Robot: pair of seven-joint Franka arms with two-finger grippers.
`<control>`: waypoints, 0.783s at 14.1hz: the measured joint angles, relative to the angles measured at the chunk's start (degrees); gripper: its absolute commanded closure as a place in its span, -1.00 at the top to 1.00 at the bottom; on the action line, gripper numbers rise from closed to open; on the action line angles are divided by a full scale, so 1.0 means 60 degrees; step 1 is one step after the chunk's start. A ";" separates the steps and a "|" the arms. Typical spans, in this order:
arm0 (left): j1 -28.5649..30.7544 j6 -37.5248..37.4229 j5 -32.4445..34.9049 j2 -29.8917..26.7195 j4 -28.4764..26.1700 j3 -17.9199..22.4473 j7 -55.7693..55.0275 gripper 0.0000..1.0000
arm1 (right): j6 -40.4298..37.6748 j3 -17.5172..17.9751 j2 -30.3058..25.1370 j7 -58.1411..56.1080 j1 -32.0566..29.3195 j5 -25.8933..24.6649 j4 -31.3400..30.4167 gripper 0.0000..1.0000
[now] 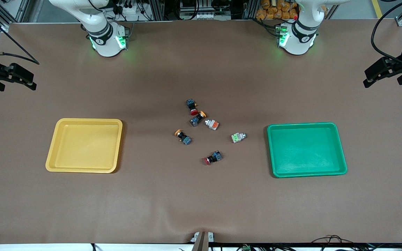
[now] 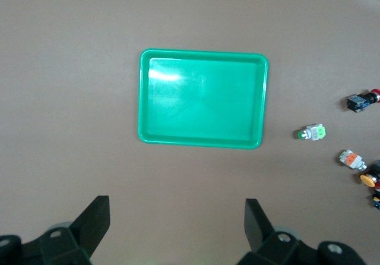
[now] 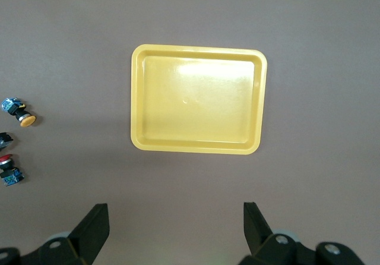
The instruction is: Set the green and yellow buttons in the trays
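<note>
The yellow tray (image 1: 86, 144) lies toward the right arm's end and the green tray (image 1: 305, 150) toward the left arm's end; both hold nothing. Between them lie two yellow-capped buttons (image 1: 198, 118) (image 1: 183, 136) and a pale block with a green face (image 1: 237, 137), the one closest to the green tray. Both grippers are at the edges of the front view. My left gripper (image 2: 177, 201) is open and empty, high over the table by the green tray (image 2: 202, 98). My right gripper (image 3: 175, 205) is open and empty, high over the table by the yellow tray (image 3: 198, 98).
Two red-capped black switches (image 1: 192, 106) (image 1: 213, 158) and a white block with an orange face (image 1: 212, 124) lie among the buttons. The black things at both ends of the table are my grippers.
</note>
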 measured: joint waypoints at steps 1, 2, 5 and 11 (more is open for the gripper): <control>-0.0012 -0.0061 0.0051 -0.0005 0.0000 0.0000 0.0000 1.00 | 0.0000 0.0002 0.0025 -0.0031 0.0024 0.0000 0.0033 1.00; -0.0032 -0.0158 0.0108 -0.0012 0.0000 -0.0002 0.0000 1.00 | 0.0000 0.0004 0.0041 -0.0071 0.0080 0.0000 0.0052 1.00; -0.0039 -0.0230 0.0170 -0.0022 0.0000 0.0019 0.0055 1.00 | 0.0000 0.0004 0.0049 -0.0464 0.0226 -0.0003 0.0077 1.00; -0.0170 -0.0282 0.0171 -0.0005 -0.0036 -0.0034 0.0137 1.00 | 0.0000 -0.0063 0.0051 -0.0596 0.0204 -0.0006 0.0077 1.00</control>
